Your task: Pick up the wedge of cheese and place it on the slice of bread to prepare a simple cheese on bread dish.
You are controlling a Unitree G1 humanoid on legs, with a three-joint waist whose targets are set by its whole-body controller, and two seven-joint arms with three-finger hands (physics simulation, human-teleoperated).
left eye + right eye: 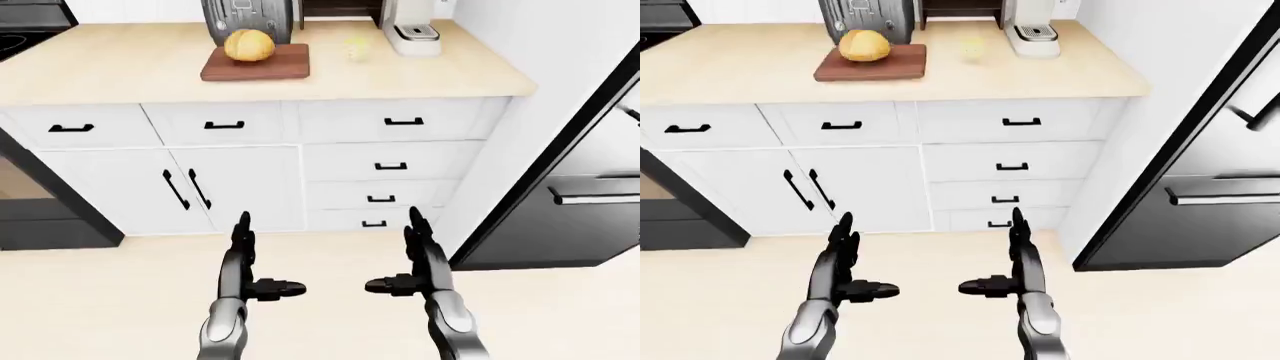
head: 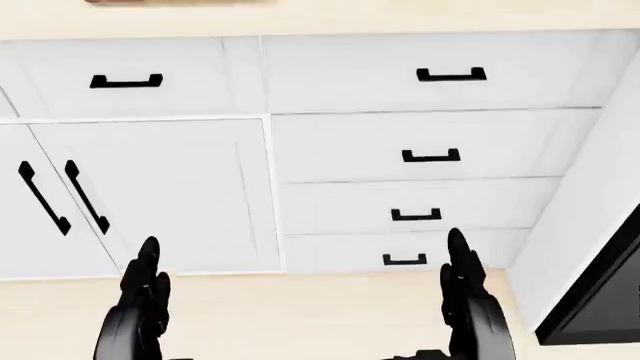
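Both robot hands hang low over the pale floor (image 1: 100, 300), empty, below the bank of white cabinets (image 1: 240, 187). On the left, the left robot hand (image 1: 245, 262) has its black fingers (image 1: 241, 229) spread apart and pointing up toward the cabinets, its thumb jutting sideways toward the other hand. Right of it, the right robot hand (image 1: 415, 259) mirrors this pose: fingers (image 1: 415, 221) apart, thumb pointing inward, nothing between them. The two hands are well apart from each other.

Taking the rectangular dark-brown wooden cutting board (image 1: 256, 63) as landmark: it lies on the light wooden desk (image 1: 120, 75) above the cabinets, well above both hands in the left-eye view. To the board's far left, a black stove (image 1: 25, 30) shows at the edge of the view. A round golden-yellow loaf of bread (image 1: 248, 45) sits on the board's left part. Just above the board stands a dark grey appliance (image 1: 245, 15); what kind cannot be told. To the board's right, apart from it on the desk, lies a small pale-yellow piece that looks like the wedge of cheese (image 1: 356, 49), though it is too blurred to be sure. Right of that stands a white coffee machine (image 1: 412, 30). Far right of the board, beyond the desk's end, is a dark grey refrigerator (image 1: 580, 210) with a long steel handle.
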